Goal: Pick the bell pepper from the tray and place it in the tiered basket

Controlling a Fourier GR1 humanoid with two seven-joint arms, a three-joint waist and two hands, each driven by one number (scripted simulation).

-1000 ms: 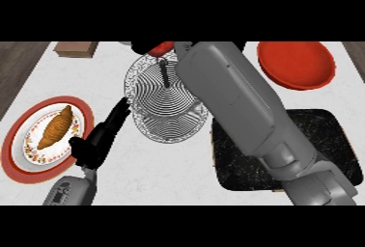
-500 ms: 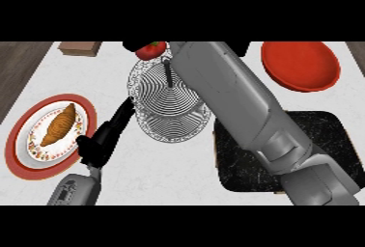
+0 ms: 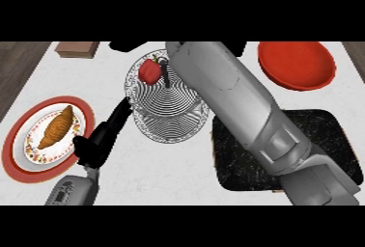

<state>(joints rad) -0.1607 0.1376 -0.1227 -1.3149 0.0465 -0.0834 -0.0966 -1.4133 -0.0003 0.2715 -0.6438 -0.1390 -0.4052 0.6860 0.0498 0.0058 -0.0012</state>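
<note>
1. Resting in the upper part of the tiered basket (image 3: 167, 103), the red bell pepper (image 3: 150, 71) lies against the wire rings close to the centre post; whether it is fully settled on the wire cannot be told.
2. The pepper sits just left of where the right forearm (image 3: 235, 101) ends. The right hand itself is hidden behind that forearm near the basket's far rim, so whether its fingers are grasping, released or clenched cannot be told.
3. The pepper's long axis runs roughly up and down the view, stem end away from the robot.
4. The right arm is the nearer limb by far, stretched diagonally from lower right over the black tray (image 3: 321, 144) and the basket.
5. The left hand (image 3: 100, 142) lies well below and left of the pepper, beside the basket's near-left rim, fingers straight and relaxed, holding nothing.
6. Beyond it lies a plate (image 3: 18, 159) bearing a croissant (image 3: 57, 128); a red bowl (image 3: 296, 65) lies right of the forearm.
7. Judgement: the placement looks essentially done; withdrawal should clear the post.
</note>
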